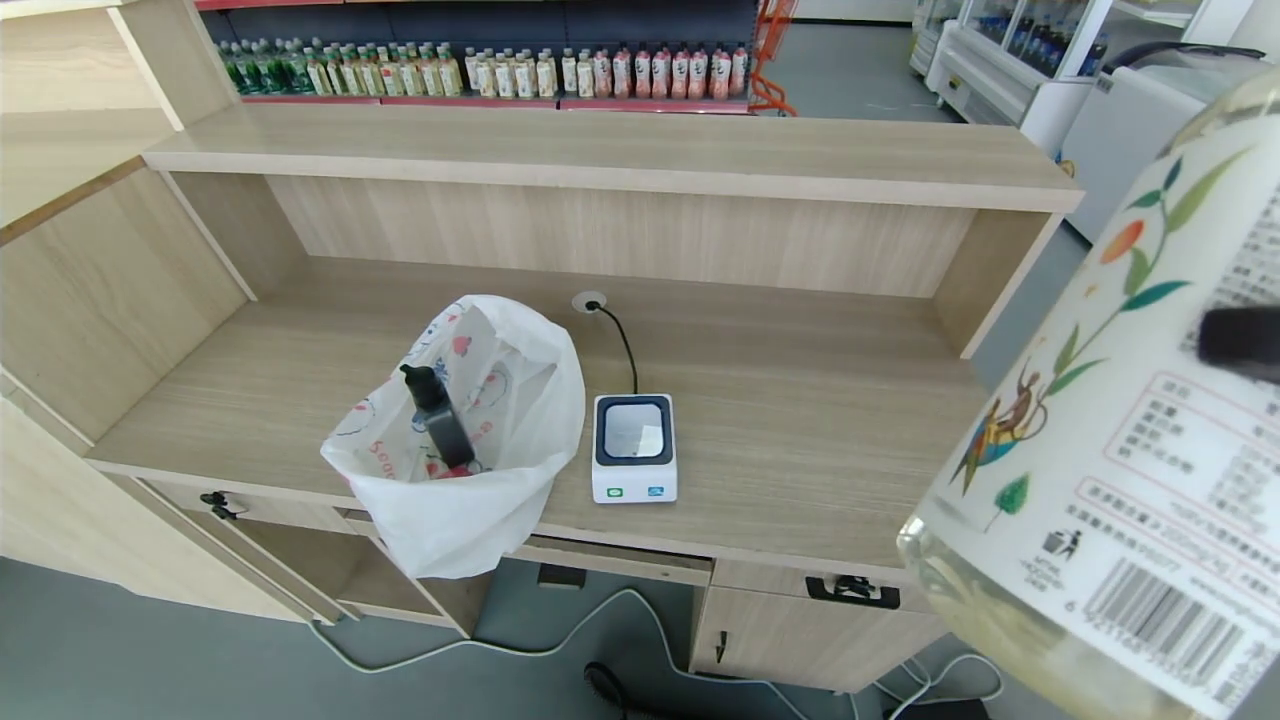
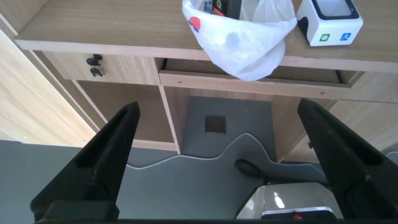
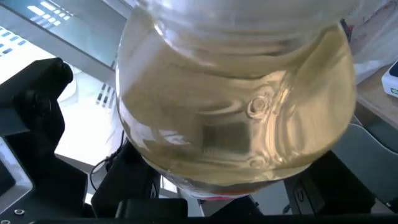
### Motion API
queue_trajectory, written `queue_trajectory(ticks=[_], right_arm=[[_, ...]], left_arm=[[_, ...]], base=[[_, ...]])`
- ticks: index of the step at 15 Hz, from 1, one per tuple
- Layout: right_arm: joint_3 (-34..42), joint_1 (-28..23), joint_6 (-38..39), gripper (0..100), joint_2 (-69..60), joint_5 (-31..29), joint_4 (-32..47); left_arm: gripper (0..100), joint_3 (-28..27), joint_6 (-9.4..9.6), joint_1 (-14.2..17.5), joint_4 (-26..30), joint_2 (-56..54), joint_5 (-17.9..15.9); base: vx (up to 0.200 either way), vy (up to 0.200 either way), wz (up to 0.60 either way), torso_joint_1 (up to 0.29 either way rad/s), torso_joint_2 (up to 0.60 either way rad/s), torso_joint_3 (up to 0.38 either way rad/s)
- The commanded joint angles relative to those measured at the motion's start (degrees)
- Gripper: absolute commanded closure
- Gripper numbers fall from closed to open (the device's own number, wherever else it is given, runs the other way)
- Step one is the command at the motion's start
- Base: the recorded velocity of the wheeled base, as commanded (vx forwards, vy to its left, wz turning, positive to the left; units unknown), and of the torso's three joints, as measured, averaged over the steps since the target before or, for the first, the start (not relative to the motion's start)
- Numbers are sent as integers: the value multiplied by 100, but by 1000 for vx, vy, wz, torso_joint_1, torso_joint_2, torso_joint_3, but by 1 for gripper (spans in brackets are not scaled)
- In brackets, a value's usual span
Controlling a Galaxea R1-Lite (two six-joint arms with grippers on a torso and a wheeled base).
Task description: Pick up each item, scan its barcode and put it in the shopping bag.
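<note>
A clear bottle (image 1: pixel 1120 430) of pale yellow drink, with a white label and a barcode low on it, is held up high at the right, close to the head camera and away from the counter. My right gripper is shut on it; one black finger (image 1: pixel 1240 343) presses the label. The bottle's upper part faces the right wrist camera. The white shopping bag (image 1: pixel 470 440) stands open on the counter with a black-capped item (image 1: pixel 438 420) inside. The white scanner (image 1: pixel 634 447) sits just right of the bag. My left gripper (image 2: pixel 219 112) hangs open and empty in front of the counter.
The wooden counter (image 1: pixel 800 400) has a raised back shelf and side walls. A black cable (image 1: pixel 622 340) runs from the scanner to a hole at the back. Drawers (image 2: pixel 249 78) and cables sit below the counter. Shelves of bottles (image 1: pixel 480 72) stand far behind.
</note>
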Motion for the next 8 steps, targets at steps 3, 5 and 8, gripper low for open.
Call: queue_trajectory(ticks=[3,5,8], right_arm=[[-14,11,0,100,2,-4,6],[-14,46,0,100,-25,-4,6],[13,46,-8,100,-86,-13,15]], left_arm=[[0,0,0,0,2,-2,-1],[0,0,0,0,-7,-2,-1],[0,0,0,0,2,-2,-1]], base=[[0,0,0,0,0,0],[0,0,0,0,0,0],[0,0,0,0,0,0]])
